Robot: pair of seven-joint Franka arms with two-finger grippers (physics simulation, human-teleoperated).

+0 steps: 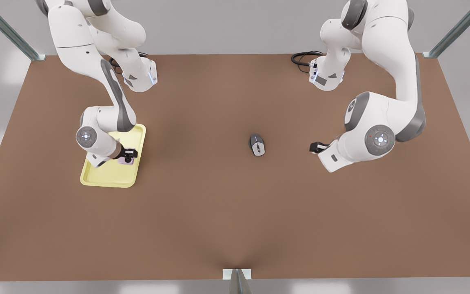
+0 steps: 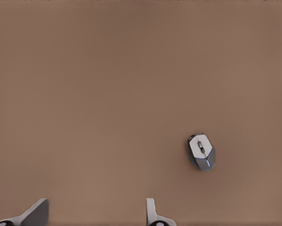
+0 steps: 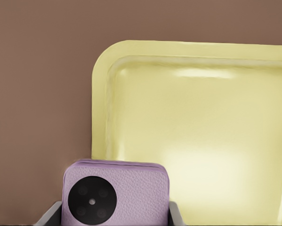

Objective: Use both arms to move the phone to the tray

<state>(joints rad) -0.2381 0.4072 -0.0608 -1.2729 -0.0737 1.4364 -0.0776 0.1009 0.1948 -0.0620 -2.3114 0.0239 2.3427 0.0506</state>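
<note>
1. The phone (image 3: 115, 193), a lilac-pink case with one round black camera cluster showing, sits clamped between my right gripper's (image 1: 128, 155) fingers (image 3: 176, 215), one on each side edge.
2. In the front view I hold it over the pale yellow tray (image 1: 110, 176), near the rim that lies toward the table's middle. I cannot tell whether it hangs above the tray floor or touches it.
3. The tray floor (image 3: 202, 141) before the phone is bare, so there is room to set it down.
4. My left gripper (image 1: 315, 147) waits well apart, above bare table at the front view's right, fingers (image 2: 152, 214) spread and holding nothing.
5. The grey computer mouse (image 1: 257, 145) lies between my two grippers, apart from both.
6. As I judge it, the carry is nearly done; lowering, letting go and lifting clear are left.
</note>
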